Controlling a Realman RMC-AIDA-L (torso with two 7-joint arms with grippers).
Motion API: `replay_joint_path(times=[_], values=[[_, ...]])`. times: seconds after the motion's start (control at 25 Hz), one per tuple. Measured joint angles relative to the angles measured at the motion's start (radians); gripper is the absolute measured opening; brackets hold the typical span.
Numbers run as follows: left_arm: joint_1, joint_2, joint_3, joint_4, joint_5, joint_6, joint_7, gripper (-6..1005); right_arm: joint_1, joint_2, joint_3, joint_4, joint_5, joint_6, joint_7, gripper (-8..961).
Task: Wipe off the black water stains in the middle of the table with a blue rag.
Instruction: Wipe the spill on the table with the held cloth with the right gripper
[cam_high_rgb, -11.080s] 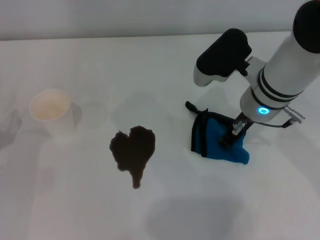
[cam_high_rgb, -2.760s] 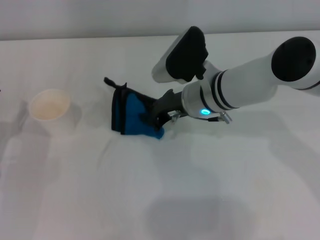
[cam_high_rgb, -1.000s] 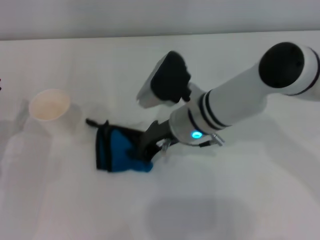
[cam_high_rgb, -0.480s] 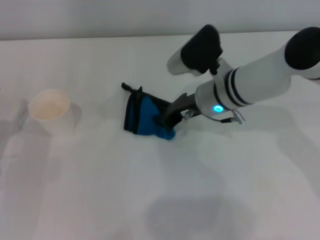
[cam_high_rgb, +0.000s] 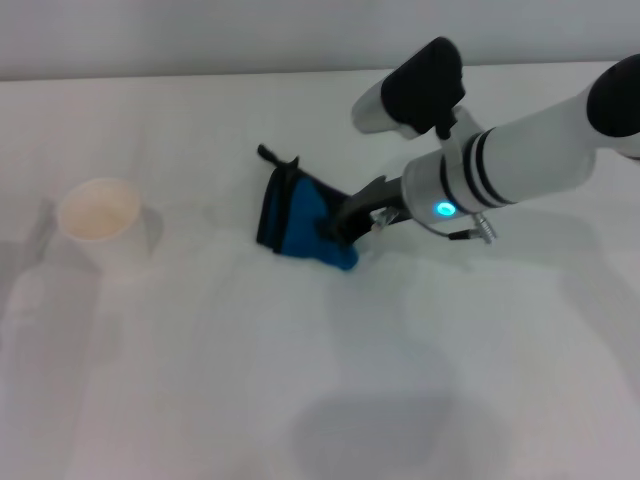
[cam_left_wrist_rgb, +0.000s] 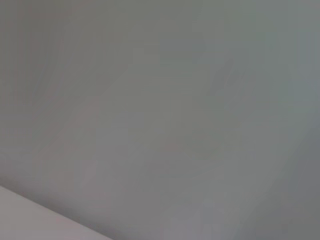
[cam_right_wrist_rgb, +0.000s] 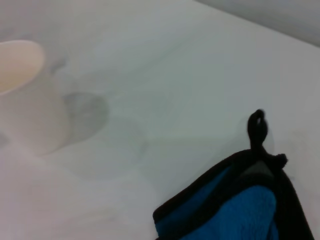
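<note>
The blue rag (cam_high_rgb: 298, 222), black-edged with a loop tab (cam_high_rgb: 268, 154) pointing to the back left, lies pressed on the white table (cam_high_rgb: 200, 380) near its middle. My right gripper (cam_high_rgb: 337, 230) is shut on the rag's right end, and its arm reaches in low from the right. In the right wrist view the blue rag (cam_right_wrist_rgb: 235, 210) and its loop tab (cam_right_wrist_rgb: 257, 127) fill the lower corner. No black water stains show on the tabletop in any view. My left gripper is out of view; the left wrist view holds only a plain grey surface.
A cream paper cup (cam_high_rgb: 98, 212) stands upright at the left of the table, well apart from the rag; the same paper cup (cam_right_wrist_rgb: 20, 95) shows in the right wrist view. The table's far edge (cam_high_rgb: 200, 72) runs along the back.
The right gripper has dragged the rag from the near left toward the right and back. The dark blotch seen in the oldest frame no longer shows.
</note>
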Motion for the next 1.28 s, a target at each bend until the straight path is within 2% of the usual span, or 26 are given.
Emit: replay_joint_path(times=[0.28,0.44,0.6,1.0,1.16,1.28], values=[[-0.005,0.0,0.0,0.0,0.0,0.0,0.0,891,0.004,0.003,-0.181,-0.048,0.131,0.05,0.0,91],[-0.006,0.0,0.0,0.0,0.0,0.0,0.0,891,0.012,0.003,-0.211,-0.067,0.152,0.156,-0.012,91],[-0.006,0.0,0.0,0.0,0.0,0.0,0.0,891,-0.005,0.004,-0.209,-0.086,0.152,0.163,-0.014,91],[-0.005,-0.001,0.002,0.0,0.0,-0.006,-0.019,892,-0.011,-0.002,-0.188,-0.074,0.167,-0.042,-0.003,91],[0.001,-0.001,0.001,0.0,0.0,-0.012,-0.025,892,-0.013,-0.01,-0.12,-0.039,0.151,-0.044,-0.006,92],[0.002,0.0,0.0,0.0,0.0,-0.012,-0.025,892,-0.018,-0.018,-0.029,-0.009,0.095,-0.003,-0.011,92]])
